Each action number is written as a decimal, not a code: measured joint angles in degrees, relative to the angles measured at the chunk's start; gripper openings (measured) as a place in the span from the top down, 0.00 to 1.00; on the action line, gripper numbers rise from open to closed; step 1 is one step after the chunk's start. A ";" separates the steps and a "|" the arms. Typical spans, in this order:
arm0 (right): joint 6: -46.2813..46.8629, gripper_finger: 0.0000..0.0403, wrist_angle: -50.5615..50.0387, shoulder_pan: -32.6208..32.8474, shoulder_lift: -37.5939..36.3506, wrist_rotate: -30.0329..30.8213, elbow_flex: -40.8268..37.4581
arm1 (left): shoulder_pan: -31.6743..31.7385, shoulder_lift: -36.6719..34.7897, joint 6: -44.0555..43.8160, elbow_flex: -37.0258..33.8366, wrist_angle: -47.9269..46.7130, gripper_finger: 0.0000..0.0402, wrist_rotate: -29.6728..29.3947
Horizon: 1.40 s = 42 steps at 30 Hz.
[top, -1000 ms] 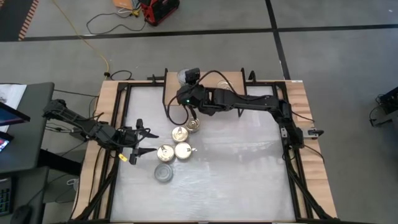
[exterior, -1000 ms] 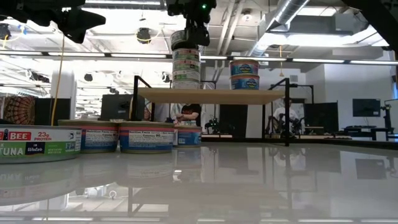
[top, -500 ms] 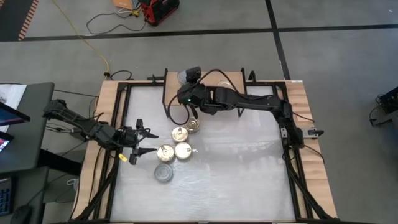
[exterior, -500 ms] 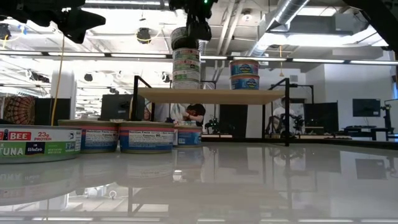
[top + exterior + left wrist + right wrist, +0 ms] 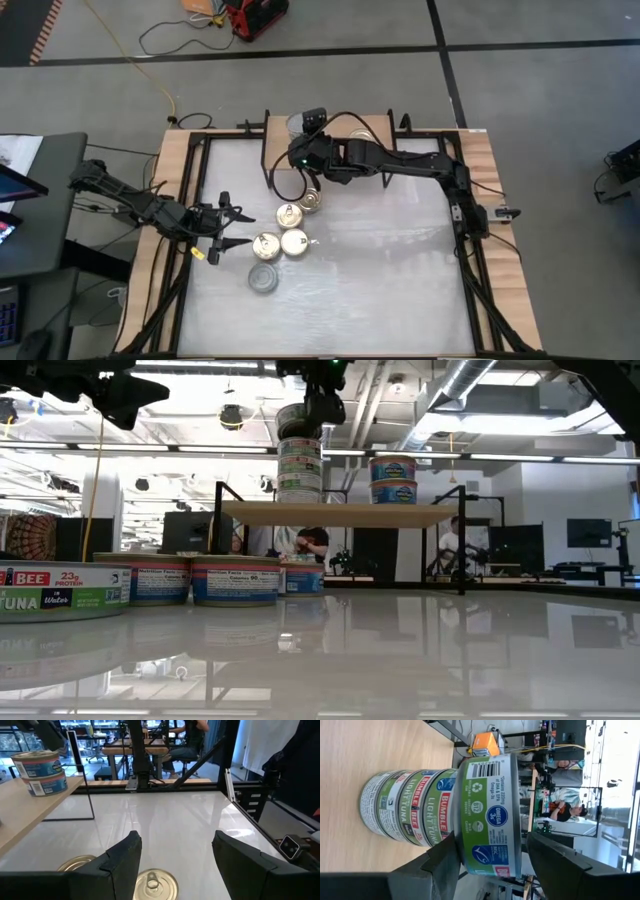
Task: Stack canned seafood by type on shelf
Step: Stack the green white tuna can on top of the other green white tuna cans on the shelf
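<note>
The green-labelled tin (image 5: pixel 490 815) sits between the fingers (image 5: pixel 437 865) of my right gripper (image 5: pixel 297 125), which are spread about its sides and hold it at the top of a stack of four tuna tins (image 5: pixel 405 807) of the same green label. In the low view this tin (image 5: pixel 298 420) is tilted a little on top of the stack (image 5: pixel 299 470), and I cannot tell whether it rests fully on the tin below. The stack stands at the left end of the shelf (image 5: pixel 340 513), whose light-wood board runs along the far edge of the table (image 5: pixel 380 270). Toward the shelf's right end stand two blue-labelled tins (image 5: pixel 393 479), one upon the other.

On the table in front of the shelf lie five more tins: one (image 5: pixel 312 202) close under my right arm, three gold-lidded tins (image 5: pixel 281 235) touching in a cluster near the table's left side, and a grey-lidded tin (image 5: pixel 264 278) just nearer the front edge.

My left gripper (image 5: pixel 228 227) hovers at the table's left edge beside that cluster, its fingers (image 5: pixel 122 862) apart and holding nothing, with two gold lids (image 5: pixel 156 884) showing under them.
</note>
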 joint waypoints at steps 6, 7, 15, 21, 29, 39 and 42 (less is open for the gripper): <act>-0.05 0.35 -0.89 -0.55 0.00 -0.75 0.00 | -0.01 0.00 -0.16 0.00 0.09 0.42 0.04; 0.75 0.36 -0.11 -0.76 0.00 -0.83 0.00 | -0.01 0.02 -0.16 0.00 0.09 0.42 0.04; 1.62 0.40 -1.62 -1.51 0.00 -1.31 0.54 | 0.01 0.00 -0.01 0.00 0.04 0.42 0.28; 4.02 0.45 -3.50 -2.68 0.00 -2.80 0.76 | 0.01 0.00 -0.15 0.00 0.00 0.42 0.95; 4.05 0.45 -4.43 -2.02 -0.02 -2.73 0.76 | -0.01 0.00 -0.05 0.00 -0.37 0.42 1.09; 3.86 0.45 -4.88 -1.34 -0.02 -2.54 0.76 | -0.01 0.00 -0.14 0.00 -0.44 0.42 1.07; 4.14 0.45 -5.32 -1.01 -0.46 -2.45 0.76 | -0.01 0.00 -0.14 0.00 -0.45 0.42 1.07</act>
